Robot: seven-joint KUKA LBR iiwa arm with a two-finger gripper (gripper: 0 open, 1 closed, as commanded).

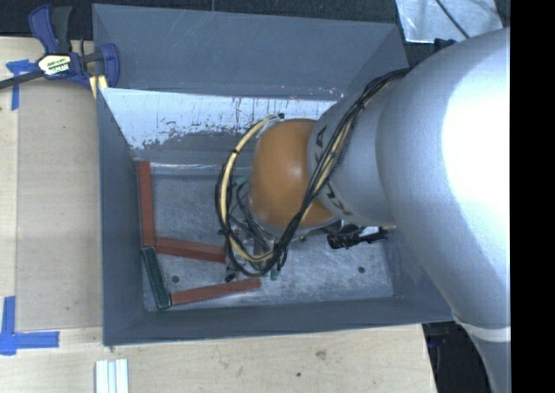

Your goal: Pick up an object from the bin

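A dark part of my gripper (235, 274) pokes out from under the cable bundle near the middle of the bin floor. It sits right at the right ends of two red-brown flat sticks. One stick (192, 251) lies slanted just left of it. The other stick (213, 291) lies below it along the front of the floor. A third red-brown stick (147, 205) runs upright along the left wall. A dark green stick (157, 279) lies at the front left corner, touching the lower stick's left end.
The arm's grey body, its orange cover and looped cables hang over the right half and middle of the bin and hide the floor beneath. The sticks form a loose open frame over the left floor.
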